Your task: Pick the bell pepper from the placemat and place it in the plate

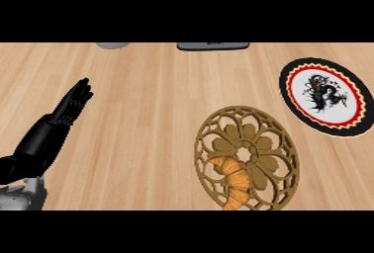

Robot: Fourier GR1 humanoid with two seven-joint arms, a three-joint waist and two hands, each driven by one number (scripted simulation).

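Pre-grasp, nothing picked yet. No bell pepper visible: an orange croissant-shaped item (pixel 232 180) lies on the placemat (pixel 245 107), lower-left part. Plate (pixel 301 88) up-right of placemat, apart. Left hand (pixel 73 106) well left of placemat, fingers straight, holding nothing. Right hand out of view. Next: get a hand over the item, curl fingers round it

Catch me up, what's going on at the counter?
Nothing is being handled. The left hand rests open at the view's left, fingers up; the right hand is out of view. An orange, croissant-shaped item lies on the round brown placemat. The patterned plate, to its right and farther back, is empty.
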